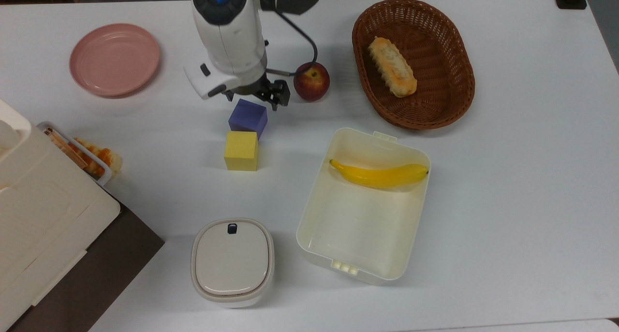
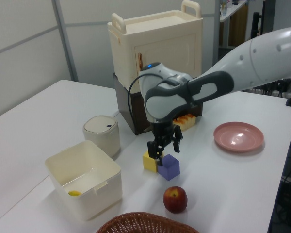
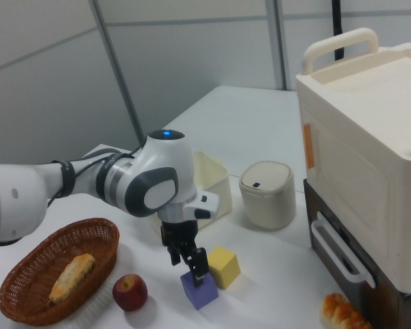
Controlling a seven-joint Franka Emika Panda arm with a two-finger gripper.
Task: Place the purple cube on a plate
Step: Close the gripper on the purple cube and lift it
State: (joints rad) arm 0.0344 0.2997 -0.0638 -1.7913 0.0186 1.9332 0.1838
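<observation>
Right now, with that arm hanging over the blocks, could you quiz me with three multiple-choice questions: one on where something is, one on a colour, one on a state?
1. Where is the banana?
A. in the wicker basket
B. in the open white box
C. on the plate

2. What colour is the cube next to the purple cube?
A. yellow
B. green
C. red

3. What state is the pink plate in?
A. holding an apple
B. holding a cube
C. empty

Answers:
1 B, it lies inside the open white box.
2 A, the yellow cube sits beside it.
3 C, nothing rests on it.
</observation>
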